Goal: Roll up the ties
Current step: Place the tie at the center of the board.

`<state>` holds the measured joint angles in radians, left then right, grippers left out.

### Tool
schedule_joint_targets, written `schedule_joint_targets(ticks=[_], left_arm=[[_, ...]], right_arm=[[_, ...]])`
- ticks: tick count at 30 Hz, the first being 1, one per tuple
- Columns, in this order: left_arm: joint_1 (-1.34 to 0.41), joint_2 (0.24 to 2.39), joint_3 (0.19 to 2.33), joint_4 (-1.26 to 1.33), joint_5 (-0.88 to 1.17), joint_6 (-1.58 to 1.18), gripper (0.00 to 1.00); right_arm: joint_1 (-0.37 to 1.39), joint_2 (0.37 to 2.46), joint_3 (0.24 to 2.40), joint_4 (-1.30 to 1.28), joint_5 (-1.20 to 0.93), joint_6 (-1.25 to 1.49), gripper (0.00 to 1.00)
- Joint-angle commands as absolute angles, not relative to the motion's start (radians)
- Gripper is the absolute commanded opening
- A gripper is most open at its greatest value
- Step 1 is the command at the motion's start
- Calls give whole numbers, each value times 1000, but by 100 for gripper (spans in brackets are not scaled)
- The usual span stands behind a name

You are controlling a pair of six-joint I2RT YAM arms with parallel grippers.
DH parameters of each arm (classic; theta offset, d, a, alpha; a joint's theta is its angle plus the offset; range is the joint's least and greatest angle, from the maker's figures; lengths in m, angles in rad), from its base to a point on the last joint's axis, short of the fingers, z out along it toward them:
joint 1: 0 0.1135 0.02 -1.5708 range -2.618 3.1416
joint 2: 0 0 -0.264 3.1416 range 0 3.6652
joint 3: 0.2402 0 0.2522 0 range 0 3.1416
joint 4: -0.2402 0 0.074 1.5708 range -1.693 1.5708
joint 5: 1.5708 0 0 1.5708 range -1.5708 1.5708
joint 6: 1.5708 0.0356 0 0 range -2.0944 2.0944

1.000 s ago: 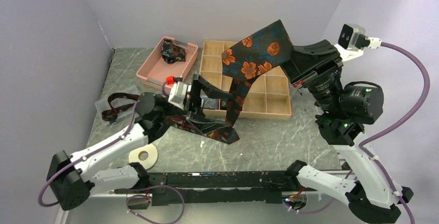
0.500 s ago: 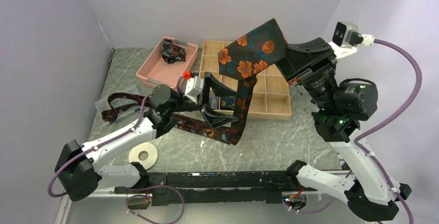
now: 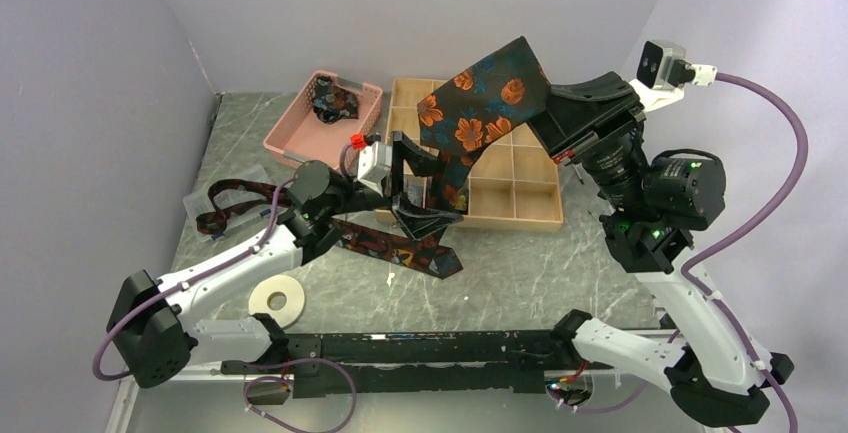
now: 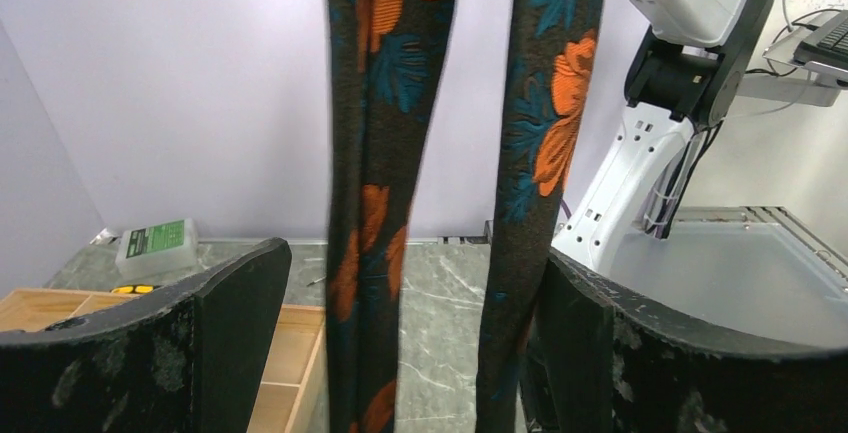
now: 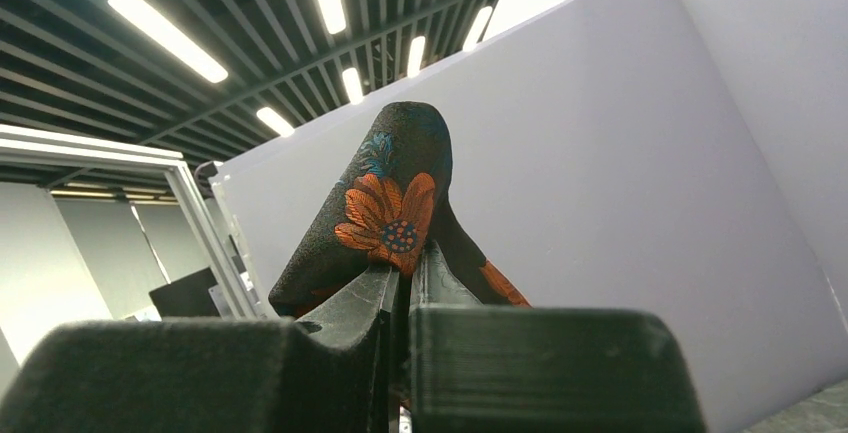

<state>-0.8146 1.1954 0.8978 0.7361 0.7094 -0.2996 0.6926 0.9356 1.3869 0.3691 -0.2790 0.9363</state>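
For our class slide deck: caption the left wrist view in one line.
Two hanging strands of the orange-flowered tie pass between the fingers of the open left gripper.

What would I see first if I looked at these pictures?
A flowery tie, dark with big orange blooms, is held high above the wooden box at the back of the table. The right gripper pinches it shut up there, so it dangles in two strands. Those strands hang between the wide-open fingers of the left gripper, near the table's middle.
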Motion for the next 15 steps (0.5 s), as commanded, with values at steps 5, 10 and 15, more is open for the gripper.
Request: schedule_joint_targets(ticks=[5, 10, 15], left_arm=[[-796, 1286, 963, 805, 840, -346, 56], [-796, 1185, 919, 503, 764, -265, 4], [-797, 1054, 927, 4, 652, -238, 3]], right_arm=[[689, 919, 1412, 427, -280, 941, 0], [690, 846, 1366, 312, -139, 792, 0], [689, 695, 1183, 126, 250, 624, 0]])
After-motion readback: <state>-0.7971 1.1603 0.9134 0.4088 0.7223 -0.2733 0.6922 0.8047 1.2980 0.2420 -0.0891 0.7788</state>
